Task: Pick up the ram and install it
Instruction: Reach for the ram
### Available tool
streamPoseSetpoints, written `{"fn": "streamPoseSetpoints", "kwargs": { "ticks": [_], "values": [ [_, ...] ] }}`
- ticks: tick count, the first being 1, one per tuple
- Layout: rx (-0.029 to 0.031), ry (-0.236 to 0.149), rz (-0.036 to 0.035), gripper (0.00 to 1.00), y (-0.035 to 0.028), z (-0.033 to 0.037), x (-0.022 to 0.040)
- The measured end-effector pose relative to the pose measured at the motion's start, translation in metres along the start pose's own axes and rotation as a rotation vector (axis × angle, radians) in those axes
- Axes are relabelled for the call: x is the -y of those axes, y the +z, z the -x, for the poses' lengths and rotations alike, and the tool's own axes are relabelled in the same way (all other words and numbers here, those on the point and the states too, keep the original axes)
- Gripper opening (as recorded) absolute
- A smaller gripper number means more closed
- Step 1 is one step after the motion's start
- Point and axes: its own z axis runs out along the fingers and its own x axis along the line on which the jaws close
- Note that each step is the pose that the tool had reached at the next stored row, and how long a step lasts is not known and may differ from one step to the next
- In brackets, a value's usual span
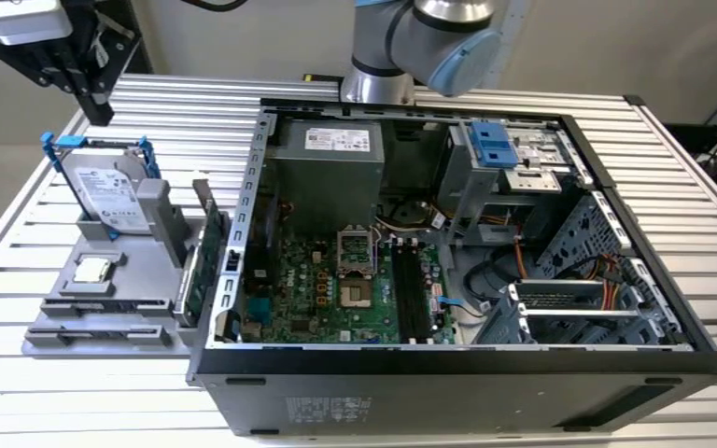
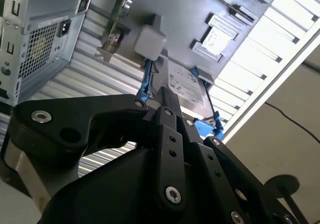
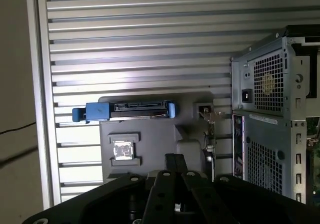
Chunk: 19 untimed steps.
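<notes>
ROBOT AT THE WORKBENCH: A Universal Robots arm [image 1: 440, 37] holds its hand [image 1: 94, 112] above the far corner of a slatted aluminium tabletop [image 1: 85, 411], on the exterior view's left. It sits beyond an upright hard drive [image 1: 104, 191] in a blue carrier. In both wrist views the black fingers [image 3: 170, 160] are drawn together at the tips, with nothing between them.

The ram [image 1: 104, 304], a dark narrow stick, appears to sit on edge in a long slot of a grey parts holder [image 1: 134, 289], at the end nearest the exterior camera. It is just in front of a processor chip [image 1: 91, 271] and well apart from the hand. A second slot of the same kind lies beside it; what that one holds cannot be made out.

A green card [image 1: 217, 247] with a metal bracket stands on edge along the holder's side, next to the open computer case [image 1: 458, 366]. Inside the case the motherboard [image 1: 321, 299] lies exposed. Its black memory slots [image 1: 411, 289] run side by side, to the exterior view's right of the processor socket [image 1: 355, 247]. The ram is untouched in the holder.
</notes>
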Motion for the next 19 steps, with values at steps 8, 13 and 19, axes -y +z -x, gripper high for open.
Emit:
{"fn": "streamPoseSetpoints", "kwargs": {
  "ticks": [8, 13, 19],
  "values": [
    [0.0000, -0.001, 0.0001, 0.00, -0.0004, -0.0185, 0.0012],
    [-0.0005, -0.011, 0.0002, 0.00, -0.0006, -0.0262, 0.0017],
    [-0.0014, -0.029, 0.0006, 0.00, -0.0007, -0.0352, 0.0015]
  ]
}}
